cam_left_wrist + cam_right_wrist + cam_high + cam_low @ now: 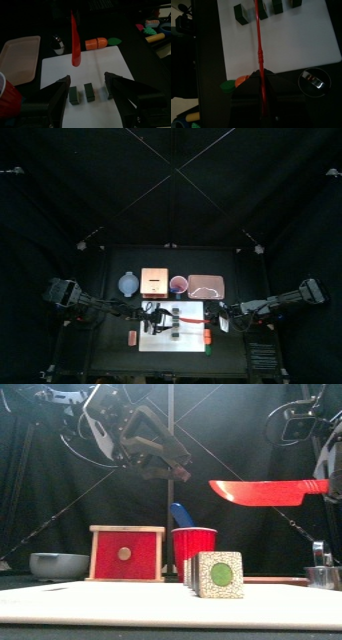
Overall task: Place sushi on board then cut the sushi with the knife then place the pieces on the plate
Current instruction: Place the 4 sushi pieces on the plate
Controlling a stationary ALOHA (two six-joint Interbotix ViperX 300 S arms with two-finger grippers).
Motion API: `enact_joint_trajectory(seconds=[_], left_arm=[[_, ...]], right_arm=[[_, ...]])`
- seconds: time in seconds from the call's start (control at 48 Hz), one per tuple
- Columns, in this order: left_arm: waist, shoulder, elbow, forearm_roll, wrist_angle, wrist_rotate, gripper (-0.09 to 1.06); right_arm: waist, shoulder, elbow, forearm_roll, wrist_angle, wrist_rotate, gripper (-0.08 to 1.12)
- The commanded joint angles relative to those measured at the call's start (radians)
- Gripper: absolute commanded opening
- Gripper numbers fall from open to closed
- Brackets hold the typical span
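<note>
Nearest me is the white cutting board (80, 606), lying across the front of the table. On it the sushi pieces (221, 576) stand upright, close side by side, about the board's middle; the nearest one shows a green centre in a speckled face. My left gripper (87, 79) hangs over them with its jaws spread wide, one to each side of the row, and has hold of nothing. My right gripper (260, 75) is clamped tight on the handle of the red knife (261, 490), which it holds level in the air, above the sushi and to the right of it, the blade pointing toward the left arm and clear of every piece. Off the board's right edge I see a round metal cutter (313, 82) and a toy carrot (95, 43) on the table. Behind the board stands the red cup (194, 547) with the blue knife (181, 514) sticking out of it. Left of it is the wooden box (127, 554) with its red drawer front, and further left the blue-grey bowl (60, 565). The pink tray (206, 286) lies to the cup's right.
</note>
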Motion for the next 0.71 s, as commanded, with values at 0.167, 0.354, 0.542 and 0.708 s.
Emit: enact_joint_trajectory(seconds=[0.167,0.354,0.542,0.708], left_arm=[[0.005,-0.009,-0.002,-0.005,-0.044,-0.003,0.91],[0.008,0.005,-0.002,-0.017,-0.044,-0.003,0.91],[0.011,0.008,0.003,-0.021,-0.048,-0.003,0.91],[0.015,0.005,0.018,-0.048,-0.049,-0.005,0.9]], right_arm=[[-0.011,-0.018,0.011,0.008,0.095,-0.002,0.49],[-0.031,-0.02,0.012,0.009,0.149,-0.002,0.66],[-0.034,-0.035,-0.003,-0.005,0.155,-0.003,0.73],[-0.044,-0.046,-0.034,-0.04,0.117,-0.005,0.73]])
